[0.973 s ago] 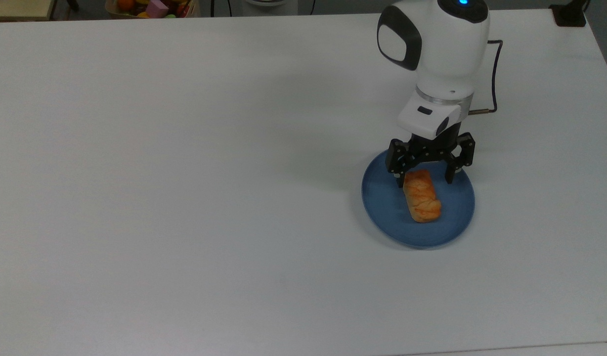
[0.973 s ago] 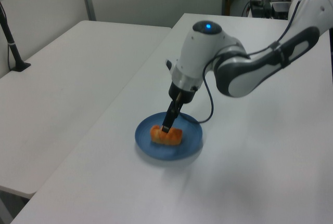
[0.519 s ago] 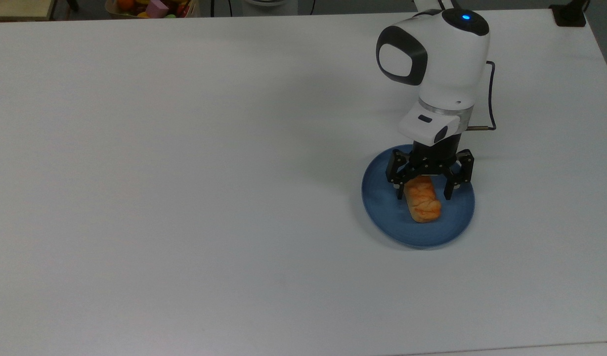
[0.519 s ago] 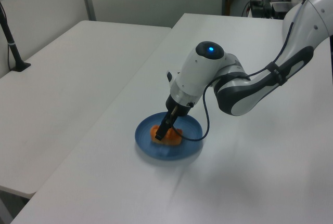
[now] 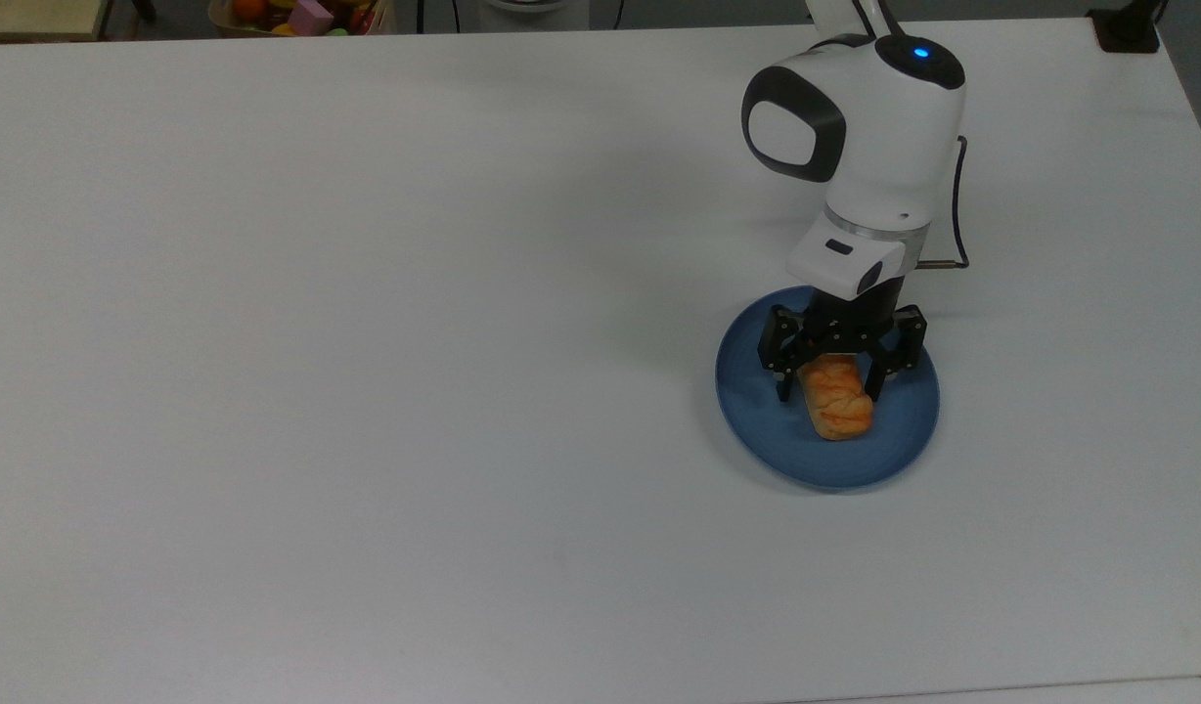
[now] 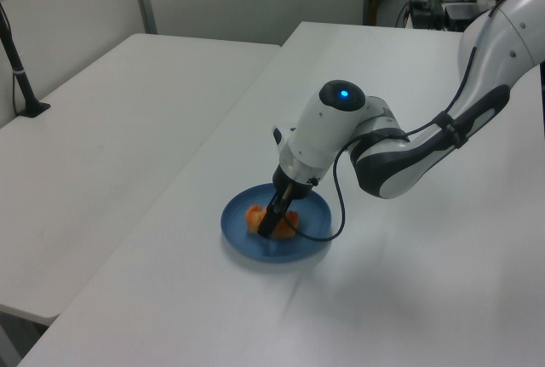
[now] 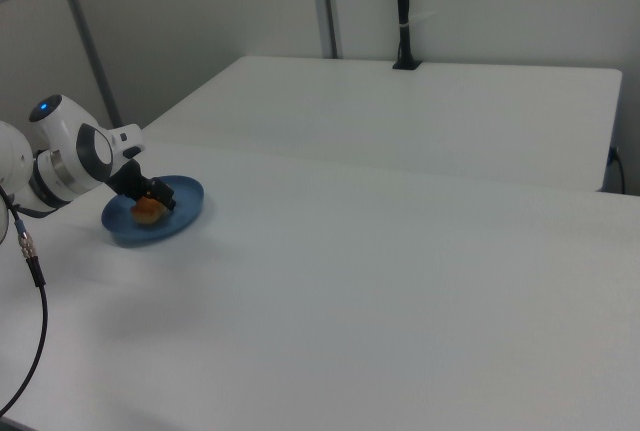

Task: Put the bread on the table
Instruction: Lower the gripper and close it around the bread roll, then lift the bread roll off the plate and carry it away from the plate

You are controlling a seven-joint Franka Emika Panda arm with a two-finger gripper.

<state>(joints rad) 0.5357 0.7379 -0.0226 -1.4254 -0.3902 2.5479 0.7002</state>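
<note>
The bread [image 5: 837,403], a small golden-orange braided roll, lies on the round blue plate [image 5: 757,411] at the right of the white table [image 5: 366,391] in the top view. My gripper [image 5: 827,391] is down over the roll's far end, open, with one black finger on either side of it and the tips close to the plate. In the left view the gripper [image 6: 271,226] covers part of the bread [image 6: 255,215] on the plate [image 6: 308,212]. In the right view the bread [image 7: 148,212] shows below the gripper [image 7: 152,197] on the plate [image 7: 186,201].
A box of coloured toys [image 5: 302,15] sits beyond the table's far edge at the top view's upper left. A black post base [image 5: 1129,29] stands at the far right corner. A second white table [image 6: 111,129] adjoins this one. A cable [image 5: 957,196] hangs beside the wrist.
The arm has come down and forward over the plate, bringing the open fingers from above the bread's far end to either side of it. The bread has not moved.
</note>
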